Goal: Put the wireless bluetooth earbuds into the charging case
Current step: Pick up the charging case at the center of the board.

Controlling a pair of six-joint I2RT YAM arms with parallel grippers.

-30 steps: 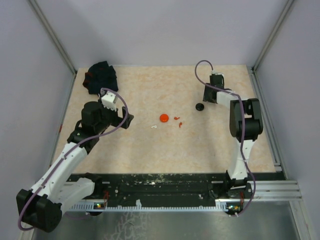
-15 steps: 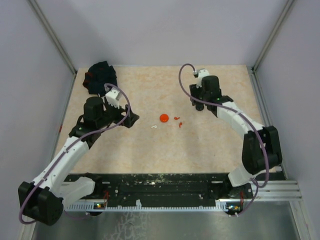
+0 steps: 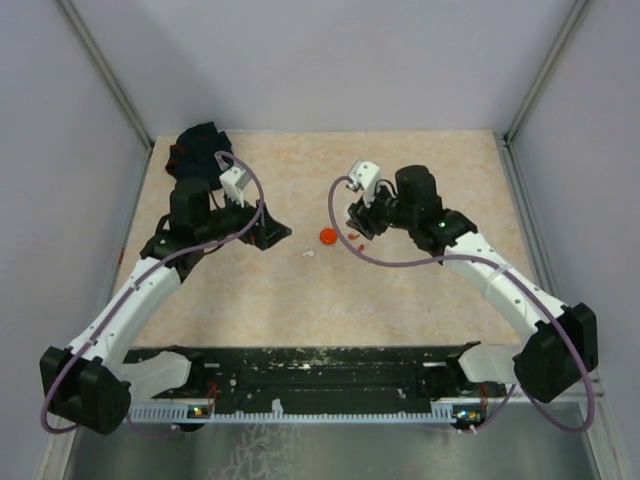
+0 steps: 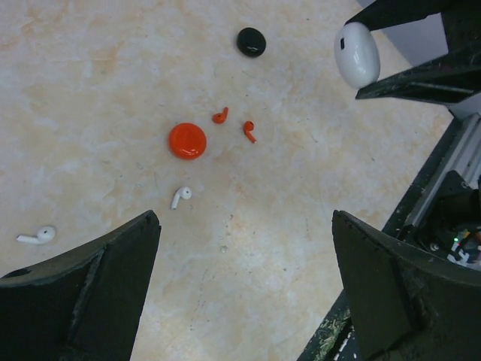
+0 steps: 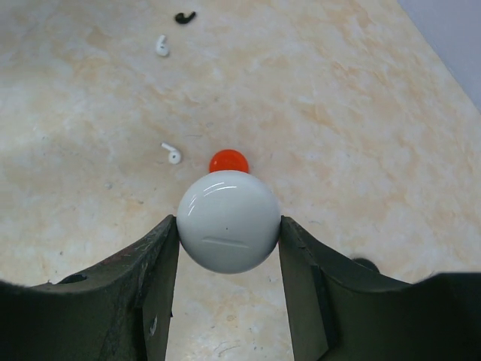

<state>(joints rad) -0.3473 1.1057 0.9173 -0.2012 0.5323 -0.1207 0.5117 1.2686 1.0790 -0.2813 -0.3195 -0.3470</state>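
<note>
1. Illumination: all three views are bright, with even, diffuse light from overhead. The pale counter (image 3: 420,290) is uniformly exposed.
2. Shadows: soft and faint. In the top view, a dim shadow lies on the counter beneath each arm.
3. Glare: the white charging case (image 5: 228,220) carries a soft, curved highlight on its upper left face.
4. Exposure: the jaws of the left gripper (image 4: 244,218) render nearly black, with little surface detail.
5. Focus: both wrist views are sharp on the counter. Jaw edges nearest the lens are slightly soft.
6. Resolution: in the top view, the white earbud (image 3: 309,253) is small, but its round head and stem can be made out.
</note>
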